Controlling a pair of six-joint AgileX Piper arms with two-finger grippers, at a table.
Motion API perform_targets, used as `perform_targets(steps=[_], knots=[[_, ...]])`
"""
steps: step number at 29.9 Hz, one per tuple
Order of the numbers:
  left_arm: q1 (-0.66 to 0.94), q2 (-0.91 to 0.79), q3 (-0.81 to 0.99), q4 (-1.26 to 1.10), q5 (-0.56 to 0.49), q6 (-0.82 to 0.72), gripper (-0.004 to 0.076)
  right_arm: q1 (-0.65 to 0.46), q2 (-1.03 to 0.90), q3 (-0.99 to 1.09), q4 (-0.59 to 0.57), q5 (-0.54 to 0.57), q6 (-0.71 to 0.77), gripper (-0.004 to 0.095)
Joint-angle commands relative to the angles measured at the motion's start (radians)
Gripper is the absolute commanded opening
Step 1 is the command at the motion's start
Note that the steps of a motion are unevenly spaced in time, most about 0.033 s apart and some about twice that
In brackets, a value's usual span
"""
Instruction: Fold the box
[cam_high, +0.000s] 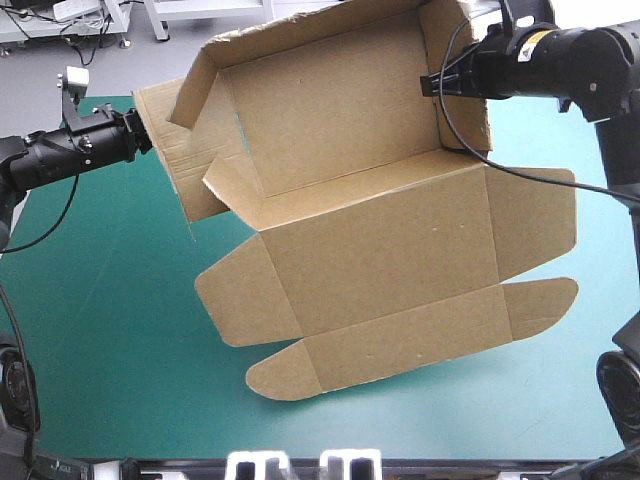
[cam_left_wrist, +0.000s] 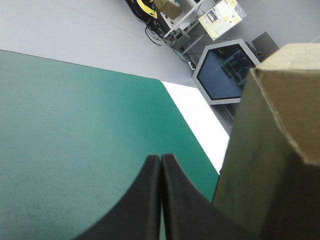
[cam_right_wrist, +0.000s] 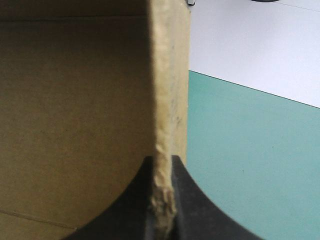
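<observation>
right jaws pinch box (cam_right_wrist: 75, 100) wall's edge; teal-green cover (cam_right_wrist: 250, 165) beside.

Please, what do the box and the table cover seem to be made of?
The box: most likely corrugated board, brown and matte; it has scored creases, and the edge pinched by the right gripper looks rough and fibrous. The cover: teal-green, matte, finely grained in the left wrist view; perhaps felt or a rubber mat, I cannot tell which.

Bright, even light, with perhaps a faint shadow beneath the box (cam_high: 380, 260).
</observation>
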Motion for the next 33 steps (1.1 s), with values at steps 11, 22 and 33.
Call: perform_targets(steps=[11,22,33], knots=[[-0.004,-0.132,-0.032,-0.029,0.093,-0.068,-0.0010,-0.006,0.029,-0.026,0.037,-0.165,0.057,-0.0023],[-0.072,-0.132,-0.032,-0.020,0.086,-0.082,-0.0010,-0.006,0.060,-0.026,0.103,-0.228,0.057,-0.0023],[-0.094,-0.132,-0.032,-0.014,0.077,-0.052,-0.0007,-0.006,0.085,-0.026,0.105,-0.228,0.057,-0.0023]])
